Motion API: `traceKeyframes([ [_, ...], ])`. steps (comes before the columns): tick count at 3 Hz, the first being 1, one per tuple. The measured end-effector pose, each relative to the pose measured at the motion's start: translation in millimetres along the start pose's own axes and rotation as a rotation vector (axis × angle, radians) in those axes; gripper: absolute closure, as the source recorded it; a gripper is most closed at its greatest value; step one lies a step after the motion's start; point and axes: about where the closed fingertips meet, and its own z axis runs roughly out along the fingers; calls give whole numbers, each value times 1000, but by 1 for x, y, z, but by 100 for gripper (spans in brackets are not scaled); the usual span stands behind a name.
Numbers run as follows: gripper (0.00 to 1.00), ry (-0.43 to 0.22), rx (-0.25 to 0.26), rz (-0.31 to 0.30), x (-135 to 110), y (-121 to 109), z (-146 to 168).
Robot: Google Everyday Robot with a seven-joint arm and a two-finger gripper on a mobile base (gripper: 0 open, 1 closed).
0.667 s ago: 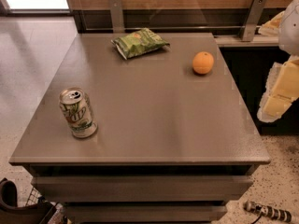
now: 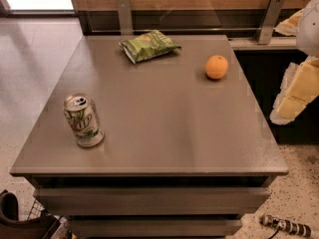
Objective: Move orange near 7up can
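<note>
The orange (image 2: 217, 66) sits on the grey table (image 2: 164, 128) toward its far right. The 7up can (image 2: 82, 120) stands upright near the table's front left, far from the orange. My gripper (image 2: 297, 91) shows as pale yellow and white parts at the right edge of the camera view. It is off the table's right side, to the right of and nearer than the orange, and touches nothing.
A crinkled green chip bag (image 2: 148, 45) lies at the table's far middle. A wooden wall with metal brackets (image 2: 269, 18) runs behind the table. A cable end (image 2: 284, 226) lies on the speckled floor at the front right.
</note>
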Motion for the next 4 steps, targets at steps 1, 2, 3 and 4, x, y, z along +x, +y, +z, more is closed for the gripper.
traceKeyframes([
  [1,0,-146,72,89,7,-38,18],
  [2,0,-413,137,219,11,-92,68],
  [3,0,-556,169,296,13,-122,98],
  [4,0,-726,175,397,10,-148,148],
])
